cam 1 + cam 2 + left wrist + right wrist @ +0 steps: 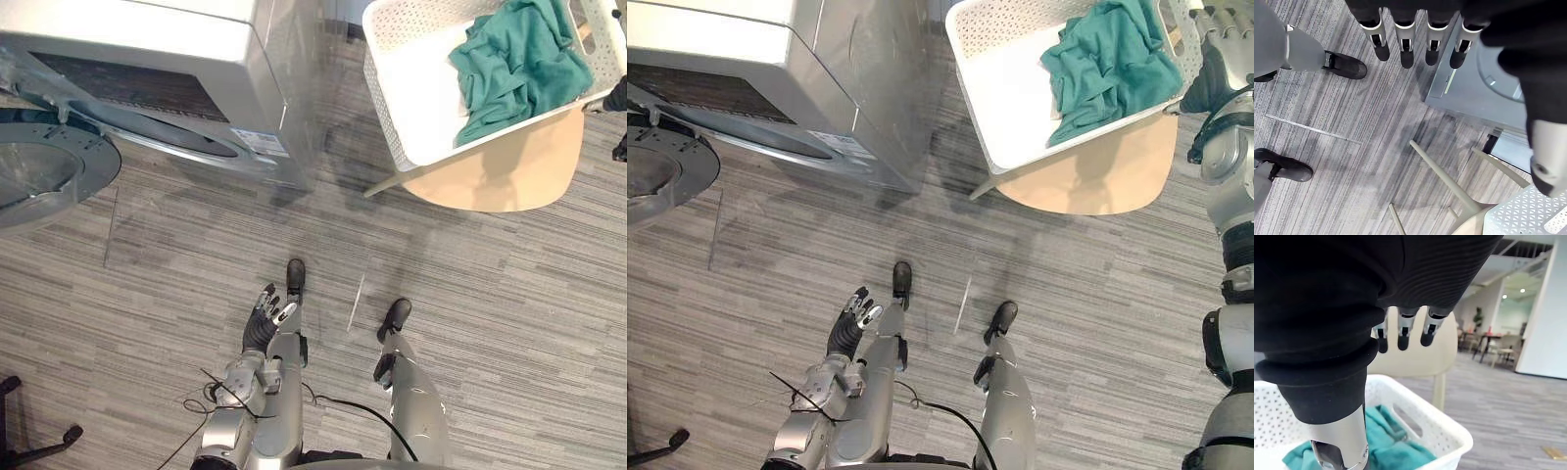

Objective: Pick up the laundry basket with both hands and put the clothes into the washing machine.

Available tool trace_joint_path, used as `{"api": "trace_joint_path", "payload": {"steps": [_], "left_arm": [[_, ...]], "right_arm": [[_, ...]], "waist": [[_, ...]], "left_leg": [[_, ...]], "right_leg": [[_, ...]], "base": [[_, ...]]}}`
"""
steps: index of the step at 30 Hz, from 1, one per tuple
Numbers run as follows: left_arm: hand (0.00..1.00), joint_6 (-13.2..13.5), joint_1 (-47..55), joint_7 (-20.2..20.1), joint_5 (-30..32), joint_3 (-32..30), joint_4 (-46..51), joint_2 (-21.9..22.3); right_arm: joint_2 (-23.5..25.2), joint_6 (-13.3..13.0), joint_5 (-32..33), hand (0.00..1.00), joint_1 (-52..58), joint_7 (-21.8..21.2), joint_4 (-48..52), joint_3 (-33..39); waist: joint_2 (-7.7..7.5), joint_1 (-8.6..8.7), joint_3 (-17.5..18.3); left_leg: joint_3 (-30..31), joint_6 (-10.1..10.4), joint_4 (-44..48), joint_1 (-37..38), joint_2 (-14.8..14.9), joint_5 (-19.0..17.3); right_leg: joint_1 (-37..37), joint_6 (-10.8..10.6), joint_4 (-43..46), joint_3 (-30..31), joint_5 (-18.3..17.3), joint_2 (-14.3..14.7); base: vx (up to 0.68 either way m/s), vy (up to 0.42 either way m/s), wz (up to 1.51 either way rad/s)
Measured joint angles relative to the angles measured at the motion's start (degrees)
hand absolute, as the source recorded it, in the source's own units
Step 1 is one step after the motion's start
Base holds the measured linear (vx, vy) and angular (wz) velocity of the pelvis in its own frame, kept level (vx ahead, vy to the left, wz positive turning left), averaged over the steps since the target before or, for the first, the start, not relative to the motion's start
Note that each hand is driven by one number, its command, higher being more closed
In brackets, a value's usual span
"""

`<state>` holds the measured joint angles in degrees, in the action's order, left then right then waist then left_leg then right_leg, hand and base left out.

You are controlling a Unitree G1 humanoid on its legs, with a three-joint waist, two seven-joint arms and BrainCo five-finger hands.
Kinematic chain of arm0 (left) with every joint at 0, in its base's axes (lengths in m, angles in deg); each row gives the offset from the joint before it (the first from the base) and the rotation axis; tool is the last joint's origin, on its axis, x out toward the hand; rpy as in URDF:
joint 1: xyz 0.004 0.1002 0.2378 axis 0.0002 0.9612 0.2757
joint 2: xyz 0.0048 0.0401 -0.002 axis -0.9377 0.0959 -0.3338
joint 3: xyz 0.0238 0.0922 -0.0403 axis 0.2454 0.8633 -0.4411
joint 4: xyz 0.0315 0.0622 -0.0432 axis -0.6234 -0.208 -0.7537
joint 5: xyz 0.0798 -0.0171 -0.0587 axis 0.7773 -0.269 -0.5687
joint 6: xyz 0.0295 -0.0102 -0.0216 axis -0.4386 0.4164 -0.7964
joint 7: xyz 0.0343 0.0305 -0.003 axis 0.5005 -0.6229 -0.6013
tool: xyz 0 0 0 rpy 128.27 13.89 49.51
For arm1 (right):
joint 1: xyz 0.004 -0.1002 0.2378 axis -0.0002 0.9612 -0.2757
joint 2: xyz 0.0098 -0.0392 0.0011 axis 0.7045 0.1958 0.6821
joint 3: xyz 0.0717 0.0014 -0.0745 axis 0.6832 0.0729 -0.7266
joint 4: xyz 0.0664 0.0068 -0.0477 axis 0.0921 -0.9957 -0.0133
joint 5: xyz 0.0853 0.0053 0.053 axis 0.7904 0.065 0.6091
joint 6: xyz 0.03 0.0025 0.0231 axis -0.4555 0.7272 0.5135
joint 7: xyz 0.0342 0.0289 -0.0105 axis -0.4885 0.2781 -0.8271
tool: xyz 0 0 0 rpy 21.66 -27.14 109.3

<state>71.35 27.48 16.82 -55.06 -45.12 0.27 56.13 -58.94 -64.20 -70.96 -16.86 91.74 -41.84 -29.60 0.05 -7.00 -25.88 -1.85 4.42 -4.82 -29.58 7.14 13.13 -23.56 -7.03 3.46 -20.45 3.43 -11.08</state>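
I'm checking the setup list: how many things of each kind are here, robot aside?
Washing machine: 1
Laundry basket: 1
Teal cloth heap: 1
Chair: at least 2
Total: at least 5

- The washing machine point(147, 59) stands on the floor point(470, 323) at the far left, ahead of the robot.
- Its door point(49, 166) hangs open, swung out to the machine's left front.
- A chair point(509, 171) stands at the far right, just beside the machine's right side with a strip of floor between them.
- The laundry basket point(392, 127) sits on the chair's seat.
- The clothes point(519, 59) lie in the basket, heaped towards its right end.
- The right hand point(1215, 59) is at the basket's right end, above the rim.
- The left hand point(263, 318) hangs low over the floor, nearer the robot, well apart from basket and machine.
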Motion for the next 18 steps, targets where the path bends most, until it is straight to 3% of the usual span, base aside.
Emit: {"api": "trace_joint_path", "payload": {"steps": [10,18], "left_arm": [[0.00,0.82,-1.82,0.31,-3.19,2.17,0.56,-0.29],[0.00,2.90,-3.11,1.60,-19.81,3.34,0.60,0.51]], "right_arm": [[-0.02,-0.18,0.66,0.00,-6.44,-2.56,-5.41,-9.81],[-1.11,-0.35,5.43,0.00,-10.40,-7.03,-10.01,-18.22]], "waist": [[0.46,-1.40,-0.52],[1.41,-1.95,-1.01]], "left_leg": [[1.08,0.68,-0.38,-1.44,-0.14,0.78],[3.03,0.74,-0.51,-5.30,-0.23,1.59]], "right_leg": [[-0.73,-0.01,-0.03,-1.40,-0.02,0.22],[-2.95,-0.23,-0.84,-3.26,0.14,0.23]], "base": [[0.00,0.009,0.05],[0.01,0.017,0.11]]}}
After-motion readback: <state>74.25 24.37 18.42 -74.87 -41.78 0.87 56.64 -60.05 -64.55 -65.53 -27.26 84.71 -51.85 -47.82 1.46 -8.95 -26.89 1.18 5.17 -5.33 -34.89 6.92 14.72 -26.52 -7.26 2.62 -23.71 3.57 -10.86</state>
